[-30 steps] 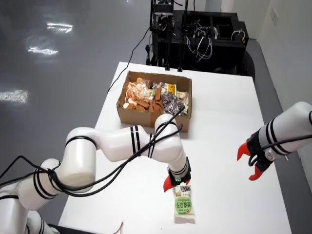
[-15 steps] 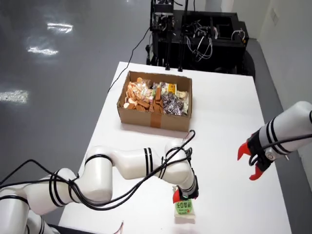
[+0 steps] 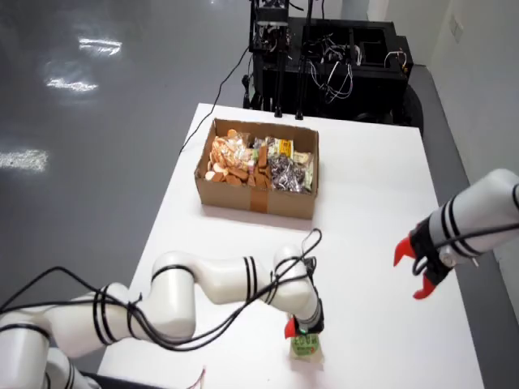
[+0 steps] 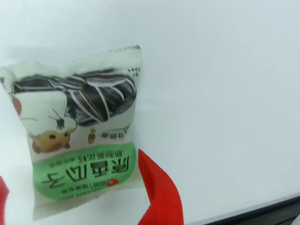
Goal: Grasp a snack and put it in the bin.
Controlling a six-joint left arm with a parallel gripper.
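A sunflower-seed snack packet (image 3: 306, 348), white with a green band, lies flat near the table's front edge in the view from above. My gripper (image 3: 299, 330) is low over its far end. The view that rides on the gripper shows the packet (image 4: 79, 136) filling the left half. One red finger (image 4: 158, 192) stands just off its right edge and the other red finger (image 4: 2, 199) shows at the left border. The gripper (image 4: 75, 180) is open and straddles the packet's green end. The cardboard box (image 3: 256, 198) at the table's far left holds several snacks.
A second white arm with a red gripper (image 3: 417, 271) hangs still over the table's right side. A black equipment rack (image 3: 324, 61) stands behind the table. The table's front edge (image 4: 253, 208) runs close to the packet.
My gripper has travelled toward the table's front edge and come down over the packet, covering its upper part. The packet and the second arm have not moved.
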